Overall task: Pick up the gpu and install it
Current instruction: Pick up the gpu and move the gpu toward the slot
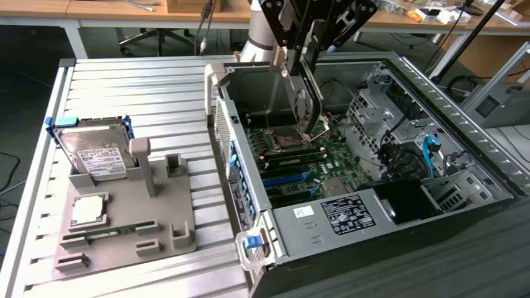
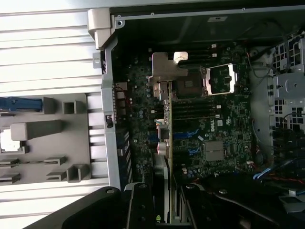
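- At the exterior view's left, a grey holder tray is seated on the slatted bench.
- A hard drive is stood on edge in the tray. A processor is laid flat and a green memory stick is stood on edge nearer the camera.
- In the middle, an open computer case is laid on its side on the bench, and the motherboard is exposed.
- Above the far half of the case, the gripper is clamped on the upper edge of the gpu.
- The gpu is held upright and hung over the motherboard, just beside the processor socket. Its silvery bracket is turned toward the exterior view's left.
- The card's lower edge is clear of the board.
- At the exterior view's right, drive bays and a blue cable are located inside the case.
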